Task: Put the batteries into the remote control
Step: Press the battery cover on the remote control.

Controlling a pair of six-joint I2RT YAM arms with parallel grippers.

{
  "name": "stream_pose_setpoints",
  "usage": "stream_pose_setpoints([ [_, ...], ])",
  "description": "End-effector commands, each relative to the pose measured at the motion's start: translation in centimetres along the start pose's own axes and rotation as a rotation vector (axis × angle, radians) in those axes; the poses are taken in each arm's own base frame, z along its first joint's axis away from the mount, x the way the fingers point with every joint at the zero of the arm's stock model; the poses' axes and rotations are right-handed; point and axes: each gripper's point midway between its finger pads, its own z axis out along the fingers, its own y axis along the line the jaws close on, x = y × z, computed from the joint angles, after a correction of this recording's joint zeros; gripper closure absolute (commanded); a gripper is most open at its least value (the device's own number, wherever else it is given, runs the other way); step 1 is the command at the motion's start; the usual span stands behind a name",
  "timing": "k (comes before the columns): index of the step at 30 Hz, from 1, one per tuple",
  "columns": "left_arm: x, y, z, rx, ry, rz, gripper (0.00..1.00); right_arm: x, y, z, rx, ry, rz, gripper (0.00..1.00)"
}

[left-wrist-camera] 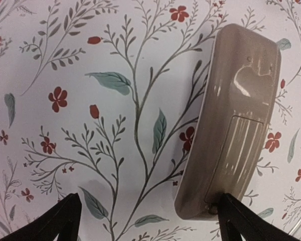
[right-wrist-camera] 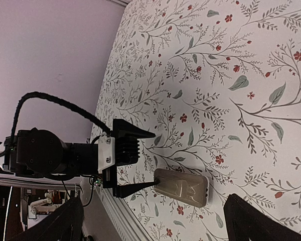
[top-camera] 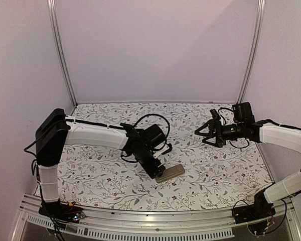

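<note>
Left gripper [top-camera: 159, 174] blocks the remote control [top-camera: 174, 171] at its left end; right end free.

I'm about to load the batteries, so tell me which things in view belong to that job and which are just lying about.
Job:
remote, lying back up
left gripper, open at the remote's end
right gripper, open, away from the remote
batteries: none in view

Just there:
floral cloth
metal rail at the near edge
</note>
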Motion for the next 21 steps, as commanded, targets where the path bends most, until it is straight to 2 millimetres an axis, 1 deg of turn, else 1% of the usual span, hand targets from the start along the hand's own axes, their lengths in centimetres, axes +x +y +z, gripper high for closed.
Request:
stream_pose_setpoints([
  [1, 3.7, -0.4, 1.0, -0.017, 0.153, 0.057, 0.05, 0.2, -0.4, -0.1, 0.009, -0.001, 0.002, 0.01],
  [5, 1.3, -0.5, -0.2, -0.013, 0.084, 0.045, 0.02, 0.1, -0.2, -0.2, 0.006, -0.004, -0.002, 0.01],
  [7, -0.2, -0.6, -1.4, -0.012, 0.035, 0.039, 0.0, 0.0, -0.1, -0.2, 0.006, -0.007, -0.005, 0.01],
  [9, -1.6, -0.6, -3.0, -0.013, -0.028, 0.031, 0.0, 0.0, 0.0, -0.3, 0.005, -0.01, -0.008, 0.01],
  [11, -2.7, -0.8, -4.3, 0.008, -0.082, 0.022, 0.0, -0.1, 0.1, -0.3, 0.004, -0.011, -0.01, 0.01],
  [13, -2.9, -1.5, -5.0, 0.056, -0.115, 0.028, 0.0, -0.3, 0.2, -0.4, 0.003, -0.017, -0.018, 0.01],
  [15, -3.0, -1.8, -5.2, 0.079, -0.126, 0.032, 0.0, -0.5, 0.4, -0.7, 0.009, -0.031, -0.03, 0.01],
  [19, -3.0, -2.4, -4.8, 0.095, -0.128, 0.028, 0.01, -1.2, 0.7, -1.5, 0.029, -0.07, -0.053, 0.01],
  [21, -3.2, -2.9, -4.2, 0.103, -0.127, 0.029, 0.0, -1.4, 0.7, -2.0, 0.039, -0.09, -0.063, 0.01],
])
